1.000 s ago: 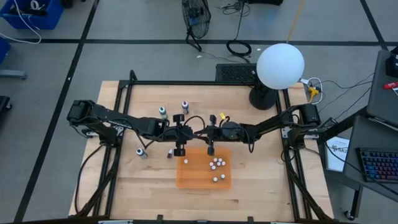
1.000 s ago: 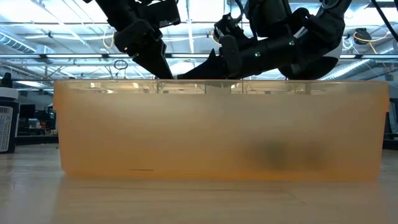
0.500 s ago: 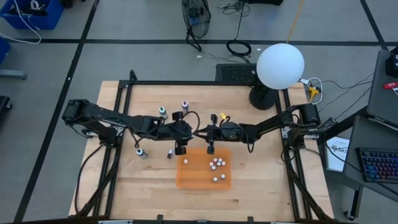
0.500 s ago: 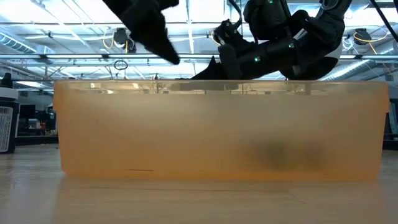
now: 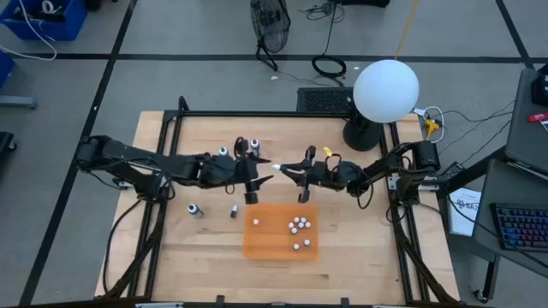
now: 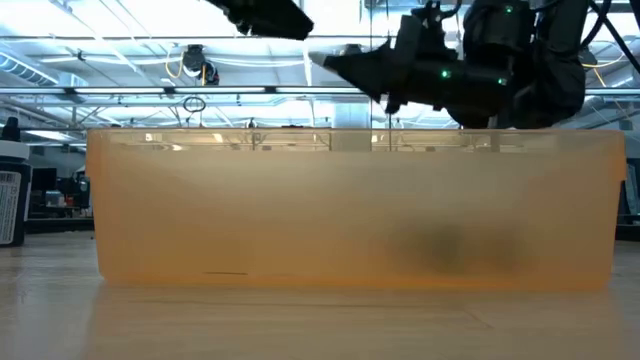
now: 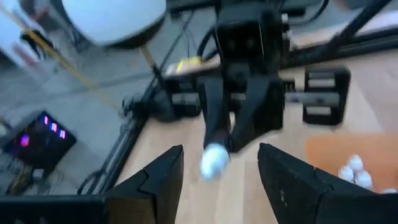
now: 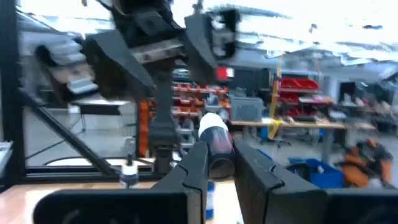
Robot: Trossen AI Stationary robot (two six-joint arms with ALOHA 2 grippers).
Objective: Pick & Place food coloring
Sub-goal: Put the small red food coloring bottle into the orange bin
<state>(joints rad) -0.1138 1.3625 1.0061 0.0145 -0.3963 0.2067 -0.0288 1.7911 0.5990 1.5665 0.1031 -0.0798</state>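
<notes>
The right hand [image 5: 282, 168], raised beyond the orange tray [image 5: 257, 248], is clamped on a food coloring bottle [image 8: 216, 144]; the left hand [image 5: 261, 168], fingers apart, faces it. Next, probably lowering into the tray.

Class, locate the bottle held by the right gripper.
High view: the bottle hangs mid-table in the right gripper, behind the orange tray, facing the left gripper.

Both my arms are matte black, slim jointed links with boxy housings. Left arm [image 5: 145, 161] has black cables looped along it and down by its base. Right arm [image 5: 377, 169] shows a yellow fitting near the wrist and small green indicator lights on the body in the low view. Left fingers [image 7: 158, 180] are flat, angular black plastic; right fingers [image 8: 196, 171] the same.
</notes>
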